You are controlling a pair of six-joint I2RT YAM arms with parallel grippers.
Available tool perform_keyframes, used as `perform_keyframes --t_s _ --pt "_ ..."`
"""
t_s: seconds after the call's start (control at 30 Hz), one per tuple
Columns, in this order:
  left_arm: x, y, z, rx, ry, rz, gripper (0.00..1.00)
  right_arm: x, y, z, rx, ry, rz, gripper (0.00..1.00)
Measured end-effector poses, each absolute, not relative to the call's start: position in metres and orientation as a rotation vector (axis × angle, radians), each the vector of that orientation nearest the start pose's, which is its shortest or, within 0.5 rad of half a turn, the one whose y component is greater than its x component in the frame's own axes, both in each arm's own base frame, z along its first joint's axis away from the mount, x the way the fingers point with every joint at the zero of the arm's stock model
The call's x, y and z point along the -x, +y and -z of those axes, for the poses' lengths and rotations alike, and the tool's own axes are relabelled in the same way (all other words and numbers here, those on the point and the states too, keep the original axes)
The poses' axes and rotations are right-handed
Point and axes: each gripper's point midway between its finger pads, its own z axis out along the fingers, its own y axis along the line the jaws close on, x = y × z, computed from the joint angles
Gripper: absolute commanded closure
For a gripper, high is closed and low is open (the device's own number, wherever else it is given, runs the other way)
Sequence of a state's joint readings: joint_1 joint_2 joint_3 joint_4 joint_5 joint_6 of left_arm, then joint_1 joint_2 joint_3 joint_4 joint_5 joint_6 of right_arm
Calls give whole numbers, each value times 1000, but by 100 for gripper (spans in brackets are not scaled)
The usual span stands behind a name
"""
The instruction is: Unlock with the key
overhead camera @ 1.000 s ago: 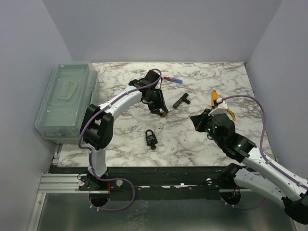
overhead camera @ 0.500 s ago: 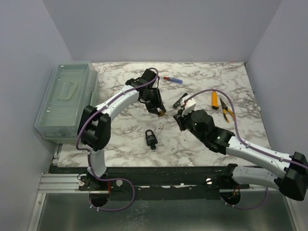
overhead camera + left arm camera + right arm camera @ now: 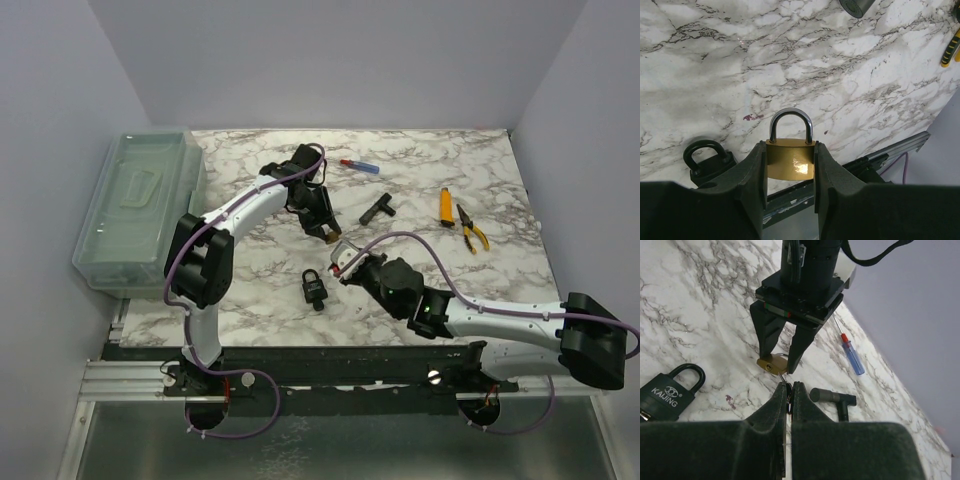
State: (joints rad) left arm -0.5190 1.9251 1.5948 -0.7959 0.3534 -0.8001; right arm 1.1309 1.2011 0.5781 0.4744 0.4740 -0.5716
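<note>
My left gripper [image 3: 328,232] is shut on a small brass padlock [image 3: 790,159] with a steel shackle and holds it just above the marble table; the padlock also shows in the right wrist view [image 3: 772,364], keyhole facing my right gripper. My right gripper [image 3: 789,386] is shut on a thin key [image 3: 784,378], whose tip points at the brass padlock a short way from its keyhole. In the top view my right gripper [image 3: 345,262] sits just below the left one.
A black padlock [image 3: 314,288] lies on the table near the front, also seen in the right wrist view [image 3: 667,394]. A black T-shaped tool [image 3: 377,209], a red-and-blue screwdriver [image 3: 360,165], an orange tool [image 3: 445,204], pliers [image 3: 470,227] and a clear lidded box [image 3: 140,210] lie around.
My right arm has swung left across the table, bringing its gripper and key up to the brass padlock. My left gripper has shifted slightly, still holding the padlock.
</note>
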Motion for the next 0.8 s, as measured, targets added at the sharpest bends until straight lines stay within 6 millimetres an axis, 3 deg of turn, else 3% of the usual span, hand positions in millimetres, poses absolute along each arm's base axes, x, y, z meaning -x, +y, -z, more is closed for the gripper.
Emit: perform_keyframes --t_s 0.2,0.43,0.6,0.8 --pt "-333 -293 -117 275 2894 818 100 -253 289 -210 945 1348 -1 100" --pt "-336 -281 -109 249 2895 690 100 -245 264 -215 621 1512 -190 100" --pt "-343 -270 -106 237 2869 553 100 -224 250 -202 353 1640 -458 100" --pt "-348 -269 -106 222 2848 536 100 -205 251 -173 94 1768 -720 100"
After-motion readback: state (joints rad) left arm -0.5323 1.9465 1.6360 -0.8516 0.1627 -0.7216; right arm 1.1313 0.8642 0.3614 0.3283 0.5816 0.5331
